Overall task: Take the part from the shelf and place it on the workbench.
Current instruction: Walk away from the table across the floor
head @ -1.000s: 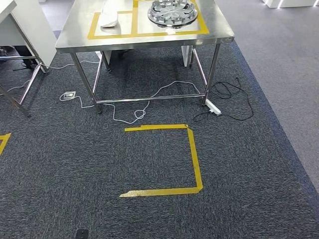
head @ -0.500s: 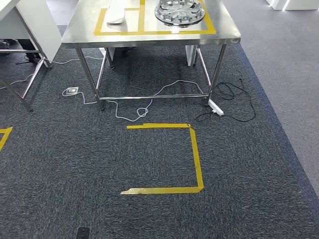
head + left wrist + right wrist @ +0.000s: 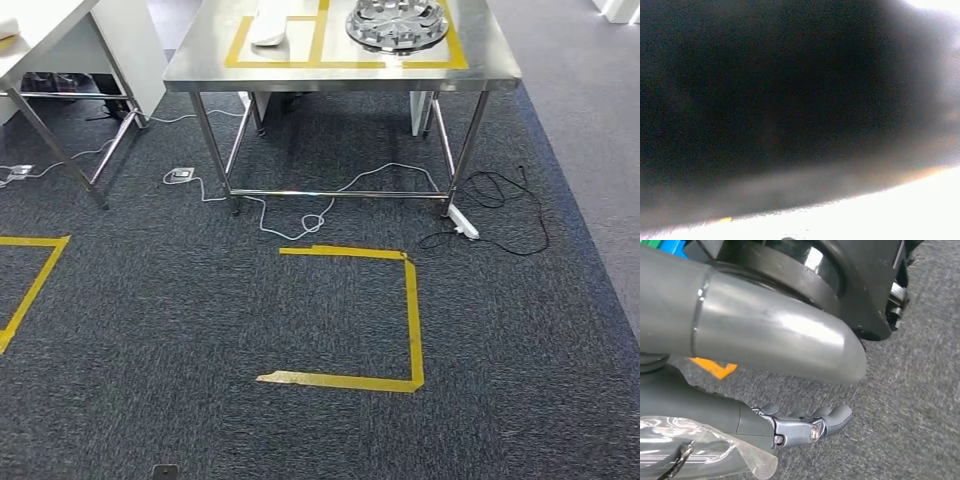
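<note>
Grey carpet [image 3: 151, 400] underfoot, hanging right hand [image 3: 798, 427] close above it in the right wrist view, dark fingers [image 3: 828, 419] lying nearly straight, barely curled. Clear plastic wrap [image 3: 715, 450] around the wrist, behind the hand, something dark and wiry inside; no part seen in the palm or fingers. Left hand's fingers: cannot tell, left wrist view dark and blurred. Step in hand, judging by the layout: turning left, away from the steel bench. Best aimed at the yellow floor square [image 3: 411, 320] to the left, by the left table; stop inside it, squared to the table edge. Short, even steps, right arm quiet at the side so slippery plastic doesn't slide out. Beyond the other square, just ahead, white cable loops [image 3: 302, 215], black cable [image 3: 498, 190] and power strip [image 3: 462, 222] near the bench legs, so no straying there with the feet. Farther on, taped bench outline [image 3: 340, 64] with a white object [image 3: 268, 28] in the left bay and a round silver disc [image 3: 396, 22] in the right. White table [image 3: 45, 30] off to the far left, now being turned toward.
</note>
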`<state>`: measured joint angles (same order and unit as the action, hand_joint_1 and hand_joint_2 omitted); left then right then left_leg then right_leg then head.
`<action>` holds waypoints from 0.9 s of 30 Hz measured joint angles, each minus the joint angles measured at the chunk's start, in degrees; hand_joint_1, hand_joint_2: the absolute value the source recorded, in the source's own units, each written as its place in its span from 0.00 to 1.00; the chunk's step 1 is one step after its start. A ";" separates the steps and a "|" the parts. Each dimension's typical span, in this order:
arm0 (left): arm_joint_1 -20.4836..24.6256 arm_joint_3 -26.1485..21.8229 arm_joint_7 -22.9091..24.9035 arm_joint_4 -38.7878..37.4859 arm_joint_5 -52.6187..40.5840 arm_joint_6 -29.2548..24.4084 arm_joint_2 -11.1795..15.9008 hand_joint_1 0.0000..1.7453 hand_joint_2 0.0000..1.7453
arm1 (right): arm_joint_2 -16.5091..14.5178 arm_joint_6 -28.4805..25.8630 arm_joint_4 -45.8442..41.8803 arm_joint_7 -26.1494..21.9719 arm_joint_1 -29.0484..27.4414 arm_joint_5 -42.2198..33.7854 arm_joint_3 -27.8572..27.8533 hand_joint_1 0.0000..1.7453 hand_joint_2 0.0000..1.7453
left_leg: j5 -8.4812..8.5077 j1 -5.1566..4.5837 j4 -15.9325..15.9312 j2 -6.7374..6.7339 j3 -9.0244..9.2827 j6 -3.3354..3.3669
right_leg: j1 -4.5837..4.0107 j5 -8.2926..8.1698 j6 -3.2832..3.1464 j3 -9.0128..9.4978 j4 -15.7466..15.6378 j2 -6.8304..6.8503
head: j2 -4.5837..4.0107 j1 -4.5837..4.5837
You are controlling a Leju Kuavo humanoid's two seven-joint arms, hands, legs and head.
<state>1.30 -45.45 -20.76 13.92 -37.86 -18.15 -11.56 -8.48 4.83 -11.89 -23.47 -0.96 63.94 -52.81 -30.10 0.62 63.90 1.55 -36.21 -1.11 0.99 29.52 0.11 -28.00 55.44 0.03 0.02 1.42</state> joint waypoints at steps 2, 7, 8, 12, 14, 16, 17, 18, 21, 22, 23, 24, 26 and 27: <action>0.01 -0.21 0.04 0.00 -0.12 0.01 0.00 0.00 0.00 | 0.00 -0.01 0.00 0.01 -0.16 0.11 0.00 0.00 0.00 | -3.66 -0.01 7.60 -0.91 -2.91 -0.13 | -0.29 -0.10 -0.19 -0.34 0.06 1.64 | -0.01 -0.13; -0.27 -0.46 0.58 0.00 -1.02 -0.01 0.06 0.00 0.00 | -0.09 -0.11 0.00 -0.02 0.11 0.50 0.00 0.00 0.00 | 1.55 -0.48 -2.00 -3.72 3.60 0.96 | -0.95 0.05 -0.03 -0.21 0.19 5.19 | -0.01 -0.15; -0.13 -0.46 0.63 0.00 -1.15 -0.02 0.07 0.00 0.00 | -0.13 -0.12 0.00 -0.03 0.13 0.55 0.00 0.00 0.00 | 2.25 -0.71 -4.92 -4.75 5.04 1.30 | -1.13 0.15 0.16 -0.21 0.27 5.78 | 0.00 -0.16; -0.38 -0.50 0.89 0.00 -1.35 -0.04 0.05 0.00 0.00 | -0.15 -0.19 0.00 -0.13 0.44 0.74 0.00 0.00 0.00 | 2.47 -0.97 -7.33 -4.13 5.41 2.42 | -1.29 0.51 1.17 -0.29 0.52 7.03 | 0.00 -0.08; -0.48 -0.54 0.98 0.00 -1.74 -0.12 0.01 0.00 0.00 | -0.15 -0.24 0.00 -0.22 0.54 0.84 0.01 0.00 0.00 | 2.98 -0.68 -7.71 -2.99 5.30 3.11 | -1.03 2.69 1.82 -1.59 3.45 3.91 | 0.00 0.13; -0.22 -0.54 0.97 0.00 -2.27 -0.24 -0.12 0.00 0.00 | -0.15 -0.30 0.00 -0.26 0.32 0.87 0.02 0.00 0.00 | 3.34 -0.56 -7.73 -1.69 4.94 3.54 | -0.83 6.62 2.13 -5.13 10.94 0.78 | 0.01 0.33; -0.11 -0.54 0.96 0.00 -2.52 -0.30 -0.17 0.00 0.00 | -0.15 -0.32 0.00 -0.25 0.16 0.90 0.02 0.00 0.00 | 3.47 -0.58 -7.70 -0.92 4.76 3.61 | -0.81 8.08 2.19 -6.98 14.80 0.33 | 0.01 0.32; -0.11 -0.54 0.95 0.00 -2.71 -0.36 -0.20 0.00 0.00 | -0.15 -0.34 0.00 -0.24 0.00 0.92 0.02 0.00 0.00 | 3.57 -0.60 -7.68 -0.12 4.66 3.60 | -0.81 8.52 2.17 -8.17 17.16 0.15 | 0.01 0.31; -0.22 -0.55 0.92 0.00 -3.21 -0.47 -0.23 0.00 0.00 | -0.15 -0.43 0.00 -0.21 -0.27 0.95 0.02 0.00 0.00 | 3.80 -0.62 -7.57 2.35 4.62 3.33 | -0.78 3.51 1.79 -5.50 10.85 -0.92 | 0.00 0.31; -0.17 -0.55 0.90 0.00 -3.37 -0.50 -0.29 0.00 0.00 | -0.15 -0.45 0.00 -0.23 -0.26 0.94 0.02 0.00 0.00 | 3.84 -0.70 -7.46 3.06 4.56 3.17 | -0.71 1.72 1.59 -3.59 6.63 -2.34 | 0.00 0.32; -0.06 -0.54 0.88 0.00 -3.58 -0.55 -0.36 0.00 0.00 | -0.15 -0.46 0.00 -0.27 -0.27 0.91 0.02 0.00 0.00 | 3.91 -0.76 -7.34 3.79 4.42 2.95 | -0.61 0.59 1.42 -2.13 3.31 -3.61 | 0.01 0.30; 0.02 -0.54 0.85 0.00 -3.75 -0.61 -0.42 0.00 0.00 | -0.15 -0.46 0.00 -0.31 -0.29 0.89 0.02 0.00 0.00 | 4.00 -0.77 -7.27 4.44 4.22 2.65 | -0.55 0.19 1.25 -1.26 1.33 -4.55 | 0.01 0.30; -0.02 -0.54 0.80 0.00 -4.00 -0.75 -0.49 0.00 0.00 | -0.10 -0.46 0.00 -0.38 -0.34 0.84 0.01 0.00 0.00 | 4.33 -0.65 -7.28 5.76 3.73 1.89 | -0.54 0.22 0.79 -0.70 0.44 -4.28 | 0.01 0.28; -0.13 -0.54 0.77 0.00 -4.05 -0.80 -0.45 0.00 0.00 | -0.11 -0.47 0.00 -0.40 -0.32 0.81 0.01 0.00 0.00 | 4.38 -0.58 -7.21 6.07 3.53 1.56 | -0.48 0.02 0.45 -0.55 0.31 -3.54 | 0.01 0.32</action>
<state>1.16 -45.99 -19.99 13.92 -41.91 -18.94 -12.01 -8.59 4.36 -11.89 -23.87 -1.28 64.75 -52.80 -25.72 0.05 56.69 7.62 -32.67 0.45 0.51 29.54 0.56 -28.55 55.75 -3.51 0.02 1.74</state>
